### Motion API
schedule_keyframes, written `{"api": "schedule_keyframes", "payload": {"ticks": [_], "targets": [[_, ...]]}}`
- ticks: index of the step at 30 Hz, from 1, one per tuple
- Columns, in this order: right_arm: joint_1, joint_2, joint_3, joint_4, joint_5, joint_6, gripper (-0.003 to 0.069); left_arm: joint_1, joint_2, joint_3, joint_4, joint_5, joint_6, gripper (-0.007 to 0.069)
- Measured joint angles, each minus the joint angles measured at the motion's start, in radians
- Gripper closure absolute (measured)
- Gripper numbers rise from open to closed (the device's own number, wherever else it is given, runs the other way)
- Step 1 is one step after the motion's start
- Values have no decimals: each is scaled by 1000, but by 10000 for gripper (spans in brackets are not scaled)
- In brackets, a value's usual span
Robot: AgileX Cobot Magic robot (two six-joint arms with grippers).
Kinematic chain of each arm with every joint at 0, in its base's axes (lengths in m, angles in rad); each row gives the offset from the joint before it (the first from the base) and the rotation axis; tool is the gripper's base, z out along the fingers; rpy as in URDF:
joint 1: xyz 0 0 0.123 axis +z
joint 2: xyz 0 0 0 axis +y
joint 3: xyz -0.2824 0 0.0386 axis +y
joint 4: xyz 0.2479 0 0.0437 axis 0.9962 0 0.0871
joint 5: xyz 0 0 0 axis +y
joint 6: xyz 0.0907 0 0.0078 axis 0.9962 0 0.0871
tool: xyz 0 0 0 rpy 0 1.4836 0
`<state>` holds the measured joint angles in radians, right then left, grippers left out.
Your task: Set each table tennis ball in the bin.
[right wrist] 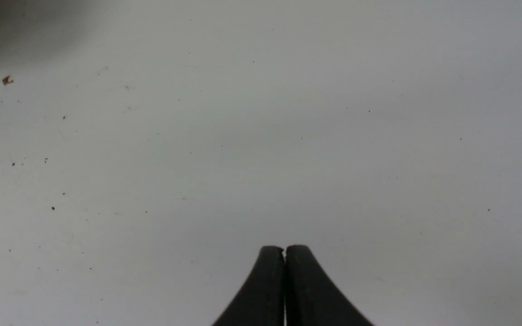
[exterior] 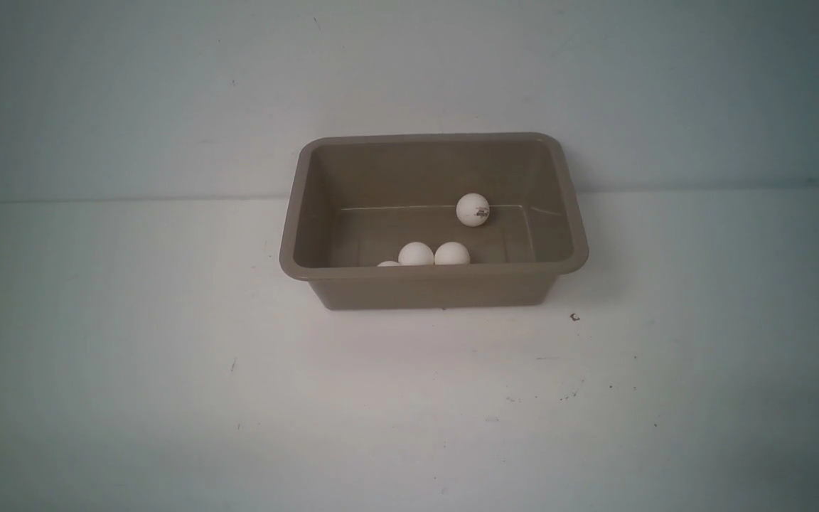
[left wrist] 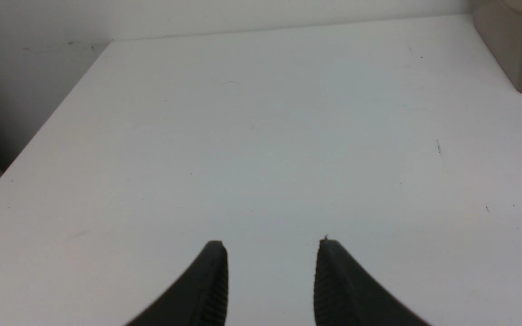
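A: Where is the bin [exterior: 434, 284] found in the front view?

B: It is seen just above the centre of the frame, set on the white tabletop [exterior: 168, 398] close to the pale wall [exterior: 168, 92]. Its long side is turned toward the camera.

A: And the table tennis balls?

B: All four are seen inside the bin. One ball with a dark logo [exterior: 473, 210] is placed toward the far wall, right of the middle. Two more, the left one of the pair [exterior: 416, 254] and the right one [exterior: 452, 254], are seen touching side by side near the front wall. A fourth ball [exterior: 388, 264] is almost wholly hidden behind the front rim, just left of that pair; only its top is shown.

A: How are the jaws of the left gripper [left wrist: 272, 246] held?

B: In the left wrist view they are seen parted, with bare tabletop between the ribbed fingers [left wrist: 215, 280] and nothing held. A corner of the bin is caught at the upper right of that frame.

A: And the right gripper [right wrist: 284, 249]?

B: Its jaws are pressed together with nothing between them, above speckled tabletop. A small brown scrap [right wrist: 7, 80] is noted at the upper left of that frame. Neither arm is shown in the front view.
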<state>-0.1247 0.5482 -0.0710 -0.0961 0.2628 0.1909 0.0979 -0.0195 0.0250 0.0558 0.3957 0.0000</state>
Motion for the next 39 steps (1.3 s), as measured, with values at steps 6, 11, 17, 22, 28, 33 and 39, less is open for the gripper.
{"api": "schedule_keyframes", "payload": {"ticks": [6, 11, 17, 22, 28, 33, 39], "targets": [[0, -158, 46, -1, 2, 2, 666, 0, 0, 0, 0, 0, 0, 377], [0, -275, 73, -1, 44, 2, 666, 0, 0, 0, 0, 0, 0, 377], [0, -416, 98, 1, 82, 28, 666, 0, 0, 0, 0, 0, 0, 377], [0, -497, 98, 1, 89, 44, 666, 0, 0, 0, 0, 0, 0, 377], [0, -541, 98, -2, 91, 42, 666, 0, 0, 0, 0, 0, 0, 377], [0, -541, 98, 8, 93, 87, 666, 0, 0, 0, 0, 0, 0, 377], [0, -541, 97, 11, 95, 101, 666, 0, 0, 0, 0, 0, 0, 377]]}}
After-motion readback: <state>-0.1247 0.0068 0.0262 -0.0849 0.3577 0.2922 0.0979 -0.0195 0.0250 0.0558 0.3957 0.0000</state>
